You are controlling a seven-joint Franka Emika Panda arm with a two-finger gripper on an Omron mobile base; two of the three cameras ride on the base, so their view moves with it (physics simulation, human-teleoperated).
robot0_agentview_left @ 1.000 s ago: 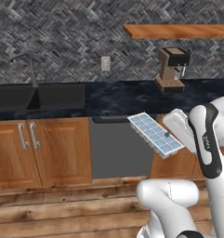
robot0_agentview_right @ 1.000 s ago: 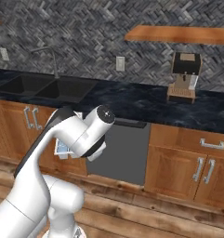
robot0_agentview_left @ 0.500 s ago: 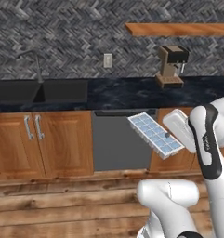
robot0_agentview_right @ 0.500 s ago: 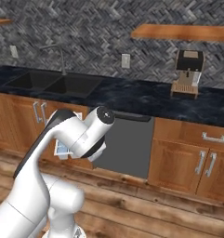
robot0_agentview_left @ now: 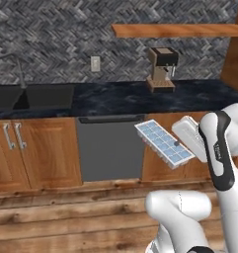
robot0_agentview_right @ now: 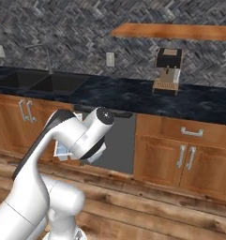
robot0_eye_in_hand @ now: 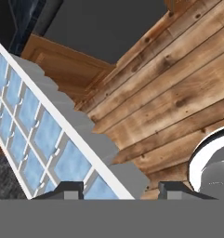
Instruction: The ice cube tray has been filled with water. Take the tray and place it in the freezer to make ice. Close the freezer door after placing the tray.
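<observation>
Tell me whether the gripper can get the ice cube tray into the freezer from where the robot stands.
Probably not yet. The gripper holds the ice cube tray in the air in front of the dishwasher and wooden cabinets; the views show no freezer ahead, so the base likely has to drive on first.

My white arm folded with elbow raised, forearm angled down in front of the dishwasher (robot0_agentview_left: 109, 148), wrist bent, pincer (robot0_eye_in_hand: 118, 188) clamped on the ice cube tray (robot0_agentview_left: 164, 143), holding it tilted above the wooden floor (robot0_eye_in_hand: 178, 88)

The white ice cube tray (robot0_agentview_left: 164, 143) hangs tilted in the air before the dark counter, its cells full of pale blue water (robot0_eye_in_hand: 35, 135).
</observation>
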